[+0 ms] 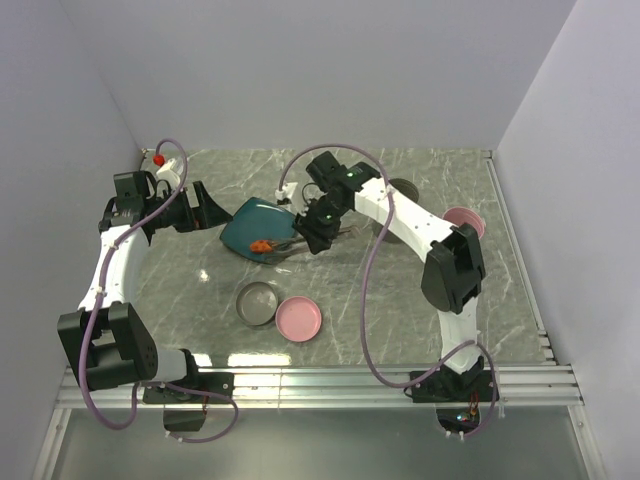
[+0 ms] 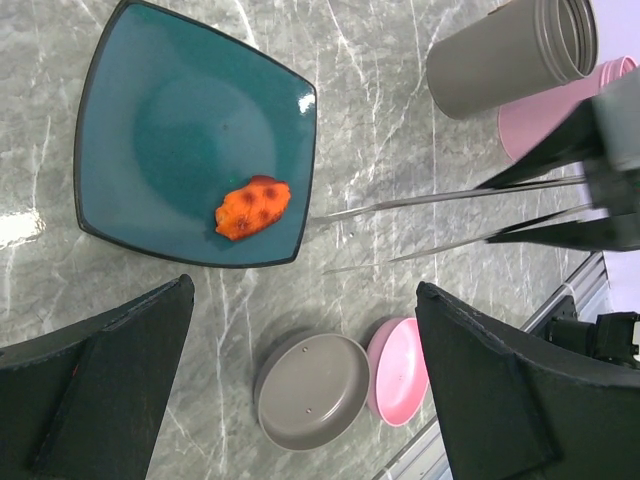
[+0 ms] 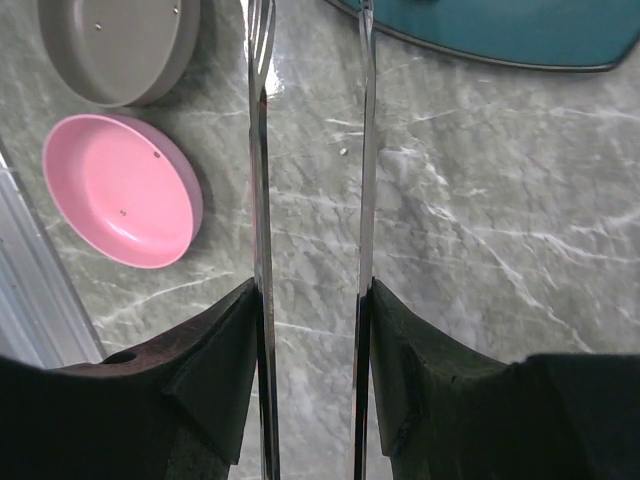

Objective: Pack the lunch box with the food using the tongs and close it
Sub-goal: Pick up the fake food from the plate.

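One orange-red piece of food (image 2: 252, 207) lies on the teal square plate (image 2: 160, 120), near its edge. My right gripper (image 3: 312, 300) is shut on the tongs (image 3: 262, 180), one silver arm pressed against each finger. The two arms stand apart, with nothing between them. Their tips (image 2: 318, 218) reach just short of the plate's edge, apart from the food. My left gripper (image 2: 305, 290) hangs wide open and empty above the table beside the plate. The lunch box's parts are a grey tub (image 2: 510, 55) with a pink one (image 2: 545, 115) behind it. A shallow grey dish (image 2: 312, 390) and a pink dish (image 2: 402, 370) sit in front.
From above, the plate (image 1: 245, 222) sits mid-table, with the grey dish (image 1: 257, 302) and pink dish (image 1: 298, 319) nearer the arms. The grey tub (image 1: 404, 189) and pink tub (image 1: 464, 221) are back right. A small red-and-white object (image 1: 158, 158) sits at the back left corner.
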{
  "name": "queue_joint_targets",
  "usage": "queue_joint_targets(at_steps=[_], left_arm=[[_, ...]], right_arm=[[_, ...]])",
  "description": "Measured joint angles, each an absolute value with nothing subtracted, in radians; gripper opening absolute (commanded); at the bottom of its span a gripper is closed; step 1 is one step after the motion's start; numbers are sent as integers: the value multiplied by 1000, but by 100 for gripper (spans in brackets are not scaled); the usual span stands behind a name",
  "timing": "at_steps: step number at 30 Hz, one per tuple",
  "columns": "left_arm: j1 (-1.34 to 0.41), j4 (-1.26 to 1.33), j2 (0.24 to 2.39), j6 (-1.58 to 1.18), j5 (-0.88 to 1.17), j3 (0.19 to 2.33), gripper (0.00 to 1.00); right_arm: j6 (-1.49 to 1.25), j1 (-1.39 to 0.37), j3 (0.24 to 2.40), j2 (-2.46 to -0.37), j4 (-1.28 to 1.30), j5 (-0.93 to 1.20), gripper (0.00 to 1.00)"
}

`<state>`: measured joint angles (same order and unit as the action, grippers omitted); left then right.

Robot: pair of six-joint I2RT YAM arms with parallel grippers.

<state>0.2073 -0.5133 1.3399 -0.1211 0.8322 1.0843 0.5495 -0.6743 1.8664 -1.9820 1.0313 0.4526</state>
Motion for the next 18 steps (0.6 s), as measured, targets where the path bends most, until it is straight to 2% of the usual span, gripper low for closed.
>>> queue_joint_targets(at_steps=[18], left_arm=[[208,-512,1340,-121,822,1084,99]], right_arm=[[568,-701,1935,-2044,957,379,54]])
